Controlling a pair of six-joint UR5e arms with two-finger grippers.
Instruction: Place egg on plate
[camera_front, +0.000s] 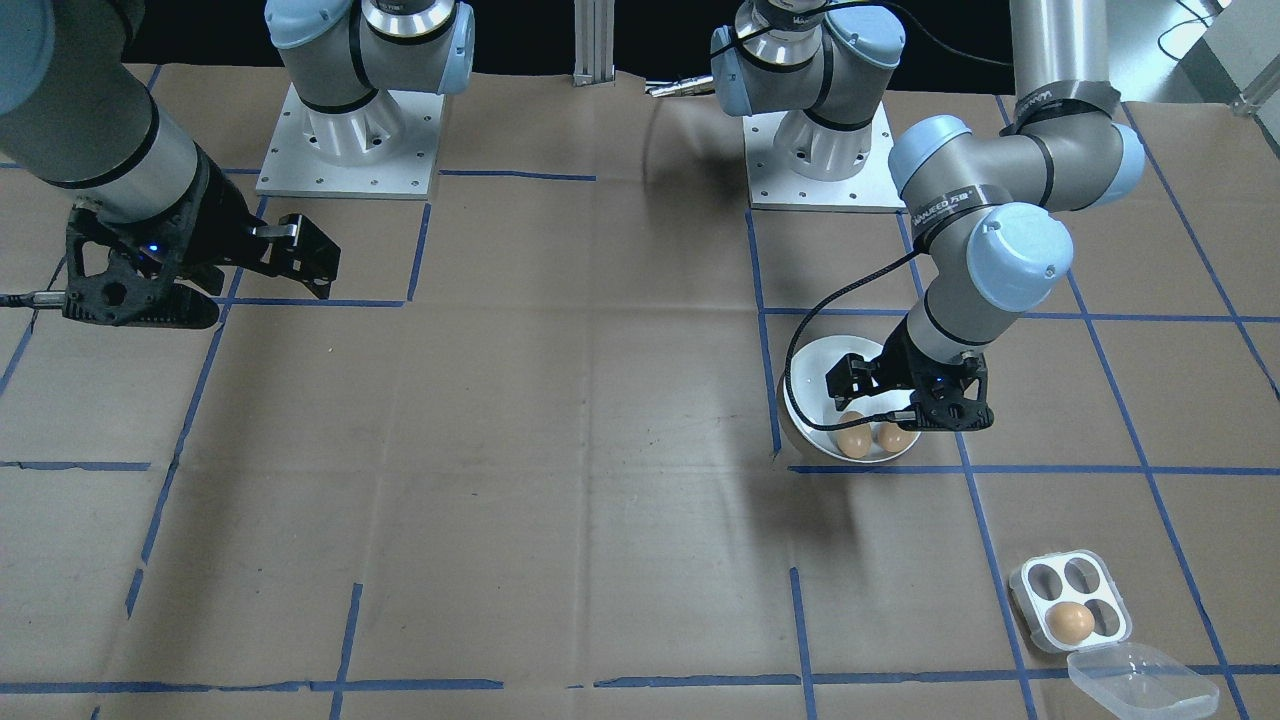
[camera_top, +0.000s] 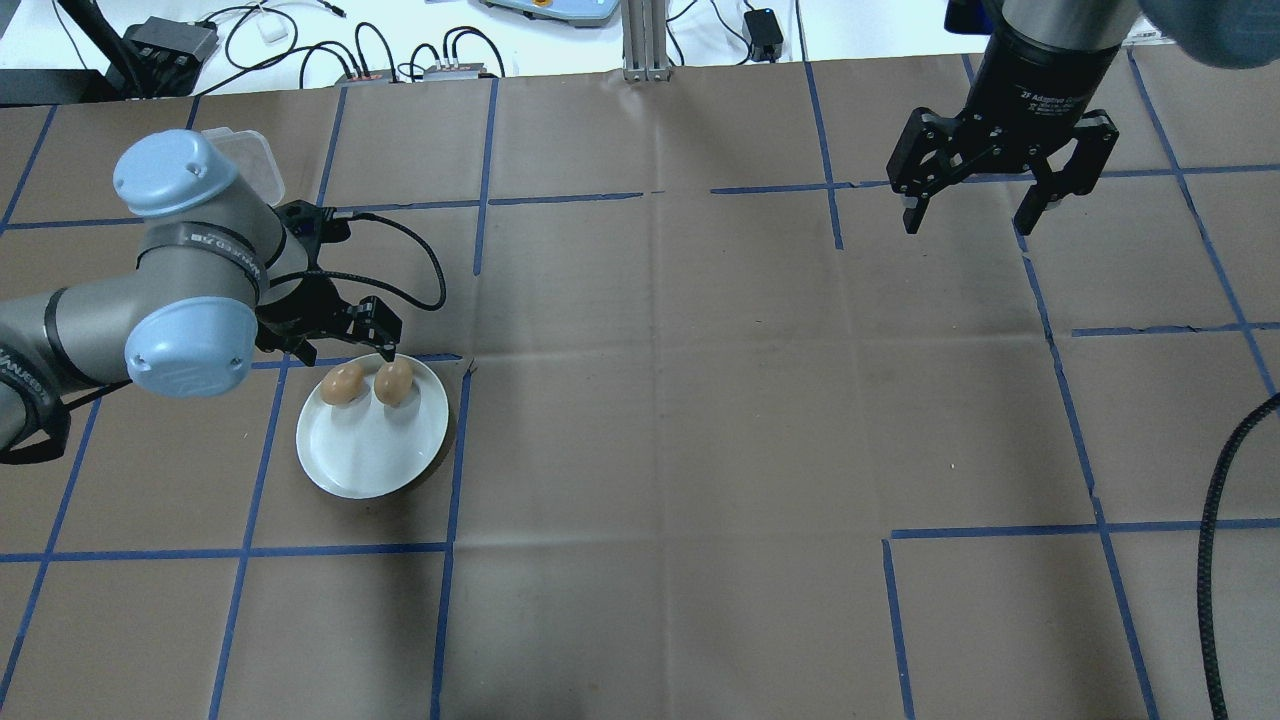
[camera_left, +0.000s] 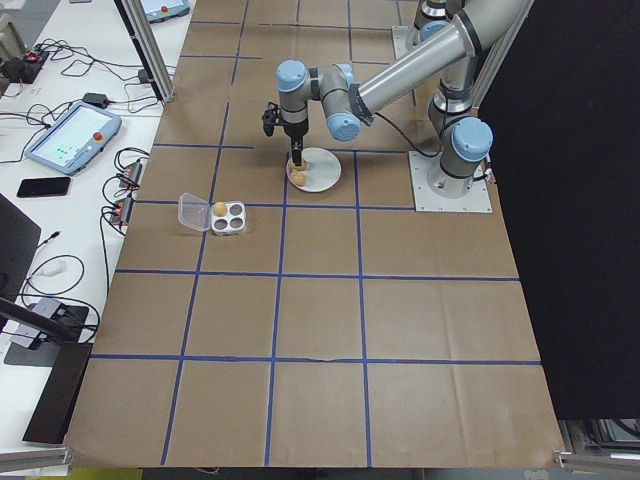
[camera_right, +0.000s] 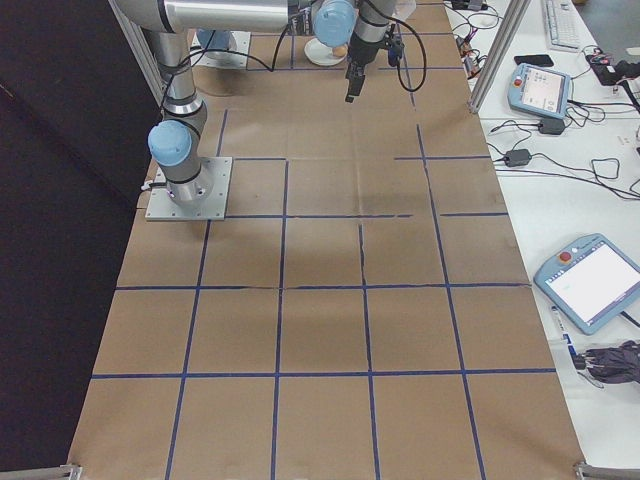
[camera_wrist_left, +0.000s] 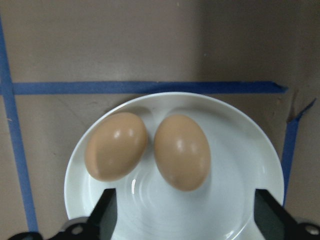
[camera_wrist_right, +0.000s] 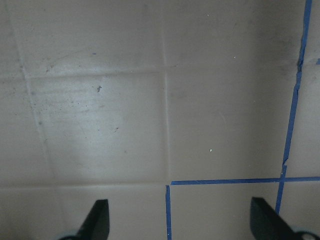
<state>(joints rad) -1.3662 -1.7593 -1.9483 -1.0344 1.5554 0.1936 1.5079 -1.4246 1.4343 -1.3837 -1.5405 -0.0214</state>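
with two brown eggs lying side by side on the white plate, hovers just above, left gripper wide open and empty.

Two eggs lie side by side on the plate.

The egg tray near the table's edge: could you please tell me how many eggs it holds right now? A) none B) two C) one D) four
C: the egg tray holds a single brown egg in one of its four holes, the other three being empty, while two eggs lie on the plate.
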